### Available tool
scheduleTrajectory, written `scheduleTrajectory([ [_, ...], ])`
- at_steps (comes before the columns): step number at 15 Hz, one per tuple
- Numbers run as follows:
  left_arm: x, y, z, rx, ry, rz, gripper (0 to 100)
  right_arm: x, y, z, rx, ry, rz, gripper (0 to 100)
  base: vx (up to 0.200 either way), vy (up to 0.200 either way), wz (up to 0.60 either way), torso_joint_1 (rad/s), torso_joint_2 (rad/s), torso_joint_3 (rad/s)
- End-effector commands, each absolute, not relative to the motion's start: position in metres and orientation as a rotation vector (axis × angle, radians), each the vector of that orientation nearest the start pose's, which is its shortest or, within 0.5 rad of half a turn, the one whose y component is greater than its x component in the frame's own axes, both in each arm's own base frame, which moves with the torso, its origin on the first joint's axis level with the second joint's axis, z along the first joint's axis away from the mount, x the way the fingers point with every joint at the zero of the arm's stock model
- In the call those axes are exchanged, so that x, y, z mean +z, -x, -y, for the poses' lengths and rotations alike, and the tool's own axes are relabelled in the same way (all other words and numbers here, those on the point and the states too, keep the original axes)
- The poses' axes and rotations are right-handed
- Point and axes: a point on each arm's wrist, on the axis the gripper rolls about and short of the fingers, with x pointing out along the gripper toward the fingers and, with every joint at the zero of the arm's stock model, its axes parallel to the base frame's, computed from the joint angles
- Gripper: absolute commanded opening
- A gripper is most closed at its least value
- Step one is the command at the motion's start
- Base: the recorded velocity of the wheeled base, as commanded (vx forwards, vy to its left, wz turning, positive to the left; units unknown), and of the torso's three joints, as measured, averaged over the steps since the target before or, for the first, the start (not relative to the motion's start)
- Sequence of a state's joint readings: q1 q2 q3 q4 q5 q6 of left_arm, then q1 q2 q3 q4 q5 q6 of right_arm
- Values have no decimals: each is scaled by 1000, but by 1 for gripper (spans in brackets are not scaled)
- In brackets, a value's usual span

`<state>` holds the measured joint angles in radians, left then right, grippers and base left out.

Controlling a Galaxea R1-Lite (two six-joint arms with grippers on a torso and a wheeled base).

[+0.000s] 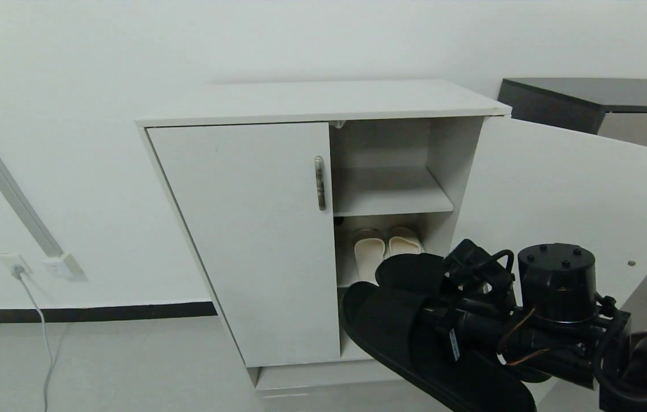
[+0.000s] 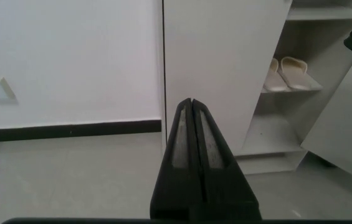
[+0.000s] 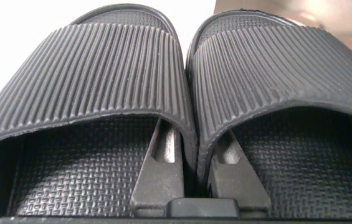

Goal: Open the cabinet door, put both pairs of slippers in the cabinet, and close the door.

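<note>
The white cabinet has its right door swung open and its left door shut. A pair of cream slippers rests on the middle shelf inside, also seen as cream slippers from the left wrist. My right gripper is shut on the black slippers, held in the air in front of the open compartment. Its fingers pinch the two inner side walls of the black slippers together. My left gripper is shut and holds nothing, level and well above the floor facing the cabinet.
A dark counter stands behind the open door at the right. A wall socket with a cable sits low on the left wall. The upper shelf and bottom shelf are bare. Grey floor lies open at the left.
</note>
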<state>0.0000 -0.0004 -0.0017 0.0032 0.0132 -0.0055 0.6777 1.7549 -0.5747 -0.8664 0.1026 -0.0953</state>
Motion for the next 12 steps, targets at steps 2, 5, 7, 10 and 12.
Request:
scheduleTrajectory([
  [2, 76, 23, 0, 14, 6, -1, 0, 129, -224, -183, 789, 182, -275, 0, 0, 0, 0, -41, 440, 388],
  [5, 76, 23, 0, 14, 6, -1, 0, 126, -224, -184, 792, 185, -284, 0, 0, 0, 0, -20, 411, 383],
  [7, 76, 23, 0, 14, 6, -1, 0, 125, -223, -186, 798, 186, -286, 0, 0, 0, 0, -2, 161, 146],
  [10, 76, 23, 0, 12, 5, -2, 0, 122, -223, -189, 798, 186, -279, 0, 0, 0, 0, -1, 24, 12],
  [12, 76, 23, 0, 14, 5, -2, 0, 122, -223, -189, 796, 186, -279, 0, 0, 0, 0, 0, 0, 0],
])
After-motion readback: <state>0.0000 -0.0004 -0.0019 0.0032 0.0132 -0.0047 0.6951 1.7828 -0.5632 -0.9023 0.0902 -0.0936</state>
